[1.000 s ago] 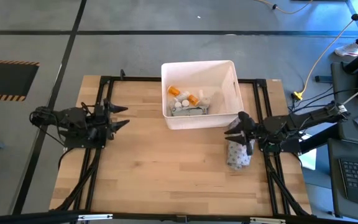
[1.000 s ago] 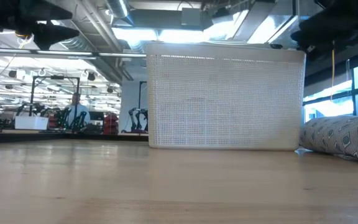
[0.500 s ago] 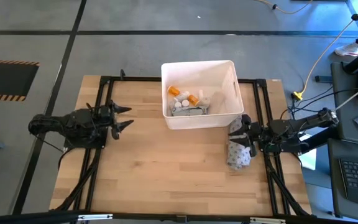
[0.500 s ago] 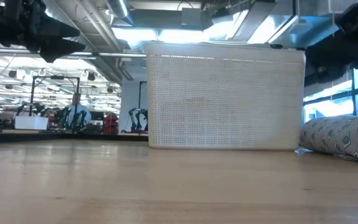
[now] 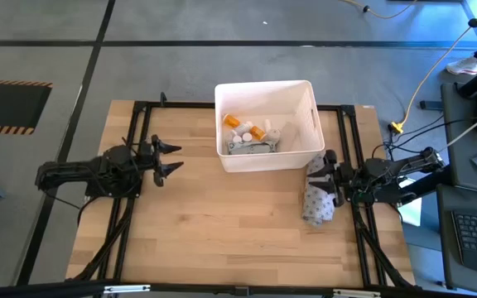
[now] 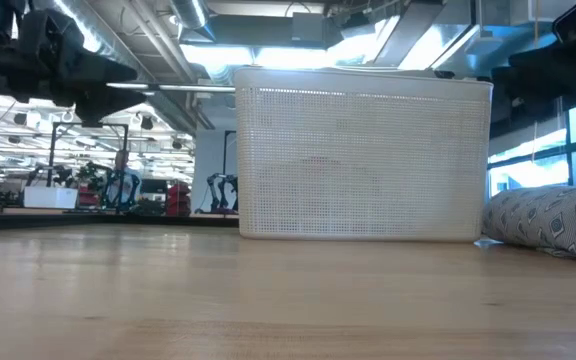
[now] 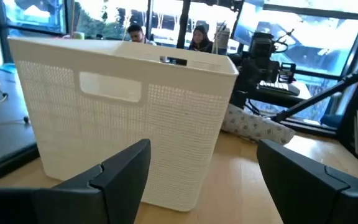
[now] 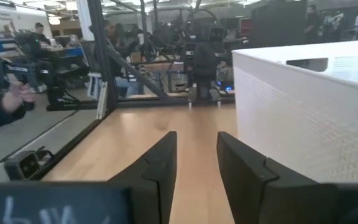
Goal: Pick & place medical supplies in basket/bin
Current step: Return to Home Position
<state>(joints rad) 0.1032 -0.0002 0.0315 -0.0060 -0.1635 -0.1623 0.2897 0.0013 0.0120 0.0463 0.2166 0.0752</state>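
Inside white bin [image 5: 267, 161]: orange pill bottles [image 5: 243, 126], grey packet [image 5: 251, 147]; bin at table's [image 5: 222, 232] 12 o'clock.
Patterned pouch [image 5: 316, 205]: on table, bin's 4 o'clock.
Right gripper [image 5: 320, 175]: over the pouch, jaws narrowly parted, empty.
Left gripper [image 5: 172, 157]: bin's 8 o'clock, jaws spread wide (empty).
Risk: right fingers, if low, could snag the pouch or clip the bin wall.

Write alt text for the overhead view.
A white bin holding orange pill bottles and other small supplies sits on a wooden table. A patterned pouch lies outside it, below the right gripper; the left gripper hovers open on the other side.
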